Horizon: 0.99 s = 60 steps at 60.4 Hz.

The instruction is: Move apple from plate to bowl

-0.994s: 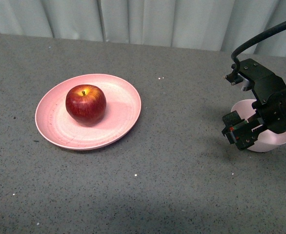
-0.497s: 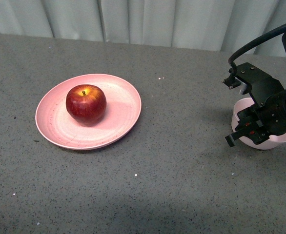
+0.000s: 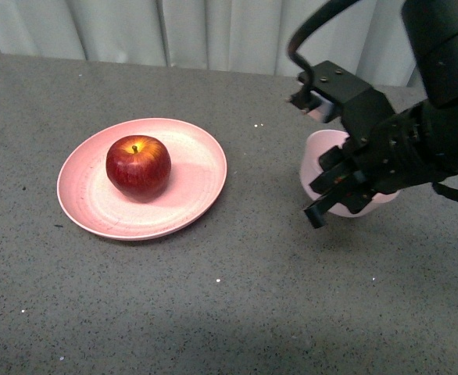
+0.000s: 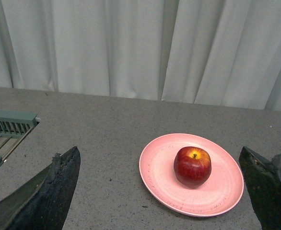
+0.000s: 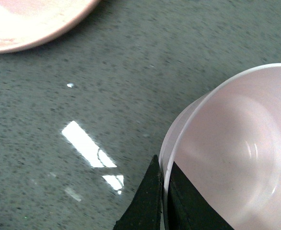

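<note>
A dark-red apple (image 3: 138,165) with a yellow patch at its stem rests on the wide salmon-pink plate (image 3: 194,183) at the table's left. In the left wrist view the apple (image 4: 192,166) and plate (image 4: 159,167) lie ahead between the spread fingers of my open left gripper (image 4: 164,191), well apart from it. My right gripper (image 3: 332,187) is shut on the rim of the pale pink bowl (image 3: 313,156), right of the plate. In the right wrist view one finger sits inside and one outside the bowl's (image 5: 227,153) wall; the bowl is empty.
Grey speckled tabletop (image 3: 237,297) with pale curtains (image 3: 213,31) behind its far edge. A grey-green slatted thing (image 4: 8,127) shows at the table's side in the left wrist view. The plate's edge (image 5: 30,28) appears in the right wrist view.
My right gripper closed on the bowl's rim and has carried the bowl leftward toward the plate. Apple and plate have not moved.
</note>
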Each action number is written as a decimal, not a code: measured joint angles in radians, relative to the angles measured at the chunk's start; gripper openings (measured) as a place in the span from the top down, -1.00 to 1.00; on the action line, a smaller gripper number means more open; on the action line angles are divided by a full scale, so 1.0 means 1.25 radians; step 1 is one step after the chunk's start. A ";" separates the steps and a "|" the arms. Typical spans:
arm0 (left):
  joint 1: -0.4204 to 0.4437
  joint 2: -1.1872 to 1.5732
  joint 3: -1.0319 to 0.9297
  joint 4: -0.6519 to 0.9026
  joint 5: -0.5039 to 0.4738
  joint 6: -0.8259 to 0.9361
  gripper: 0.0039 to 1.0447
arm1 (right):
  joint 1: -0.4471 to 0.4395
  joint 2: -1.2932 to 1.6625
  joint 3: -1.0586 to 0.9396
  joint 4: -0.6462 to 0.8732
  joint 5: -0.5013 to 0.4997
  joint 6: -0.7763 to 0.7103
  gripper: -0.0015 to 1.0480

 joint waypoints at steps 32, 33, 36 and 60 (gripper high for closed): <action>0.000 0.000 0.000 0.000 0.000 0.000 -0.88 | 0.123 0.161 0.168 -0.020 -0.003 0.042 0.98; 0.000 0.000 0.000 0.000 0.000 0.000 -0.88 | 0.124 0.161 0.169 -0.021 -0.003 0.042 0.98; 0.000 0.000 0.000 0.000 0.000 0.000 -0.88 | 0.127 0.165 0.172 -0.024 -0.001 0.042 0.98; 0.000 0.000 0.000 0.000 0.000 0.000 -0.88 | 0.133 0.193 0.177 -0.035 -0.001 0.043 0.47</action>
